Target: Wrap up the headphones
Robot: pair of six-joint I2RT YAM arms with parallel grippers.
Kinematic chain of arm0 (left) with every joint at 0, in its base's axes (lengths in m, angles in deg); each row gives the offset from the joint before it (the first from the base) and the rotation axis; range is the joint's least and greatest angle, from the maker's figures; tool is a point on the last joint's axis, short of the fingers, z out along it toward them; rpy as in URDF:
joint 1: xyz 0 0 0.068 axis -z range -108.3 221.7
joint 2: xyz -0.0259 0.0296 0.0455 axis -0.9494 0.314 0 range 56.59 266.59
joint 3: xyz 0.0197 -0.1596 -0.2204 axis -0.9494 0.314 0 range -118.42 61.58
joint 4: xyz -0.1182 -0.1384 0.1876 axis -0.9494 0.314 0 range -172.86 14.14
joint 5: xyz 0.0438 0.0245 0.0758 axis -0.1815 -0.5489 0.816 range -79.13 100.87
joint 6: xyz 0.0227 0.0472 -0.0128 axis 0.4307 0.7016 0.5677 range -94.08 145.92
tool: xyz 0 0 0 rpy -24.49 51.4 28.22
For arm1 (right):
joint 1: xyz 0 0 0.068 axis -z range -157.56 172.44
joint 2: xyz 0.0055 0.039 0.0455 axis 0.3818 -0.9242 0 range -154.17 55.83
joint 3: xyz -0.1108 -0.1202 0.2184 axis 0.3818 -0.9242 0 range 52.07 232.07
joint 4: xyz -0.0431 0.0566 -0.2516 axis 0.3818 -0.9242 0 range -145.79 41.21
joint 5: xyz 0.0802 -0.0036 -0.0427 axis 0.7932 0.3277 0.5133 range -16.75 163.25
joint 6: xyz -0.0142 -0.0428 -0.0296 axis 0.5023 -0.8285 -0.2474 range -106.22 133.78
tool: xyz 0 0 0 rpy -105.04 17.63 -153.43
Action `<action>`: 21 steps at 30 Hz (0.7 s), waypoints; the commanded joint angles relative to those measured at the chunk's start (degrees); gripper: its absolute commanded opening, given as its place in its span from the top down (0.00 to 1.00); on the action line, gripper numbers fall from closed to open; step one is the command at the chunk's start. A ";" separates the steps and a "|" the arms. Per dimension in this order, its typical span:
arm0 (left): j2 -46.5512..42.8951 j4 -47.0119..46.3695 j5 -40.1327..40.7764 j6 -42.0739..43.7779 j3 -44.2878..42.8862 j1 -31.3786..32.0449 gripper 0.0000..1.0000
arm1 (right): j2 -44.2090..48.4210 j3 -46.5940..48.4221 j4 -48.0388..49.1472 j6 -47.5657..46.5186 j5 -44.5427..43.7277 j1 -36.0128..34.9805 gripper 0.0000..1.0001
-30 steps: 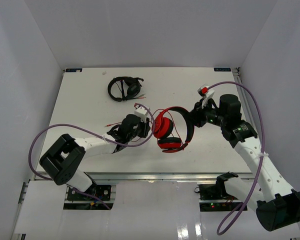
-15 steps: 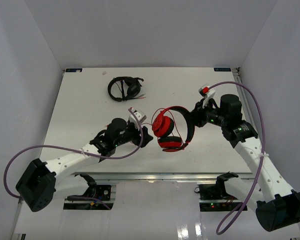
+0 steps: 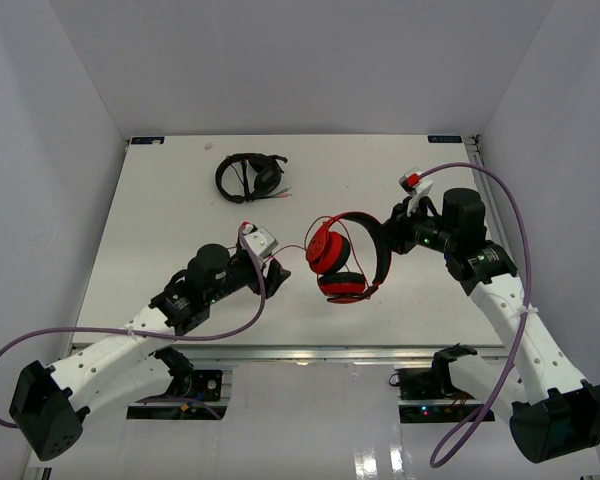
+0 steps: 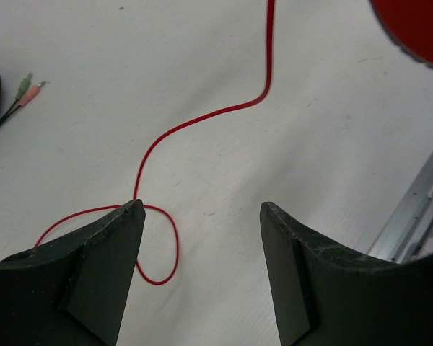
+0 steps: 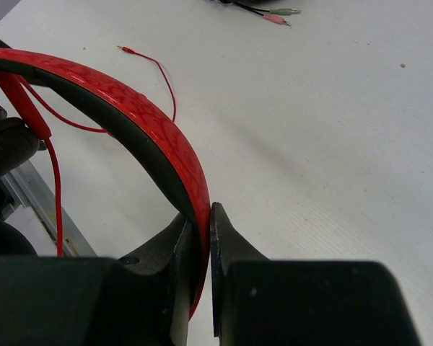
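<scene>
The red headphones (image 3: 335,255) hang in the air over the table's middle, two red ear cups stacked at the left, the headband arching right. My right gripper (image 3: 385,235) is shut on the red headband (image 5: 141,119), which runs between its jaws in the right wrist view. The thin red cable (image 4: 202,119) lies on the table, curving into a small loop (image 4: 162,249) beside my left finger. My left gripper (image 3: 275,272) is open and empty, just left of the ear cups, above the cable. The cable's plug tip (image 5: 123,49) lies on the table.
Black headphones (image 3: 248,177) with a cable ending in green and pink plugs (image 4: 29,88) lie at the back left. The table's front metal edge (image 4: 418,209) runs close to the left gripper. White walls enclose the table.
My left arm has pulled back toward the front left, away from the ear cups, and its gripper now hangs open over the cable. The right arm and headphones have barely moved.
</scene>
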 commanded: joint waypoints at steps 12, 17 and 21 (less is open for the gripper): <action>18.13 -14.55 -1.71 15.56 1.29 -6.46 0.26 | 1.03 2.90 1.96 -2.53 10.10 0.91 0.92; 21.09 -14.22 -1.72 14.40 2.30 -8.08 0.54 | 0.84 3.40 2.03 -2.08 10.40 1.26 0.92; 20.98 -14.48 -5.49 12.44 4.60 -8.59 0.79 | 0.08 4.35 2.07 -1.50 10.74 1.67 0.92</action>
